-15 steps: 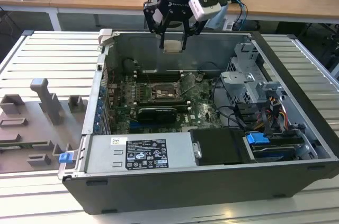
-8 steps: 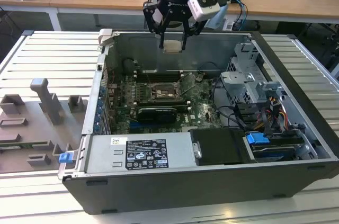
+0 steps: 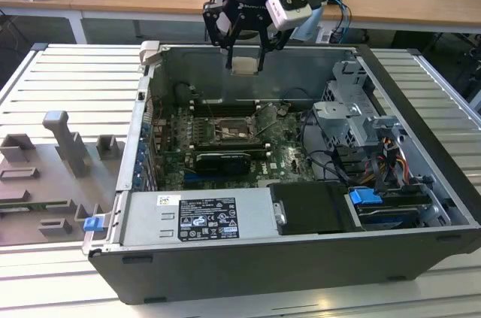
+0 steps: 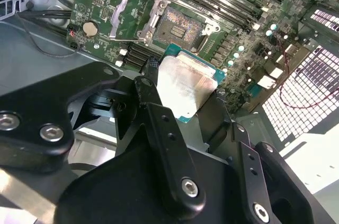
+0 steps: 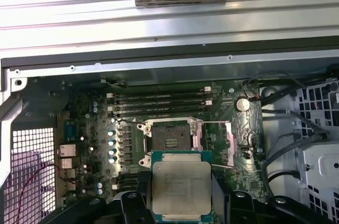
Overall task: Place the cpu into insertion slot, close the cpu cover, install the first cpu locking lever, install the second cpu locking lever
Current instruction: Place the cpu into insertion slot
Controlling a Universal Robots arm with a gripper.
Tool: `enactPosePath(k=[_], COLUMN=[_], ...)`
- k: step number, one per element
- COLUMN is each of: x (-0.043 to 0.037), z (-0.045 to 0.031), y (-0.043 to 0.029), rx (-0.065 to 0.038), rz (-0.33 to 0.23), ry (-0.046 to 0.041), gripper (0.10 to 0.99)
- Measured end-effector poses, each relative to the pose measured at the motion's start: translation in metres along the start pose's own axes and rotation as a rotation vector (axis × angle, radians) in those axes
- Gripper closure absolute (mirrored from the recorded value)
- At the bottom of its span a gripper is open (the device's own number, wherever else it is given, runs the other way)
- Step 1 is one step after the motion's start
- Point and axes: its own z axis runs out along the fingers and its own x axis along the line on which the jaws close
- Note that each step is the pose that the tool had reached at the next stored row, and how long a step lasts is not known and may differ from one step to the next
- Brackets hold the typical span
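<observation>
We see the gripper (image 3: 245, 61) hanging over the inside of the open computer case (image 3: 301, 70) in the exterior view. Its fingers (image 4: 159, 123) are clamped on two opposite edges of the cpu (image 3: 245, 67), which is held flat with its silvery face toward the wrist cameras, clear of everything below. The insertion slot (image 3: 231, 131) lies bare near the middle of the motherboard (image 3: 289, 156), and the cpu cover (image 4: 126, 16) stands swung open at one side of it. In both wrist views the dark contact field shows uncovered. The board around the slot is crowded: memory slots (image 5: 159, 102) run just beside it, a coin battery (image 4: 90, 28) sits beyond the open cover, and a black expansion card (image 3: 222, 162) lies toward the case's near edge. Black cables (image 3: 323, 164) loop from the board toward the grey drive cage (image 3: 353, 104) at the exterior view's right, well apart from the slot. The power supply (image 3: 195, 216) lies along the near edge. Straight above the slot the way is open.
</observation>
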Motion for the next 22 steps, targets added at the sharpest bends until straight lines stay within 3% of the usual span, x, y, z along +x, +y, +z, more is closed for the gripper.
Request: enactPosePath(k=[22], x=[0.0009], z=[0.0001], y=[-0.0001], rx=[-0.001], rz=[0.031], ry=[-0.0028], gripper=[0.545])
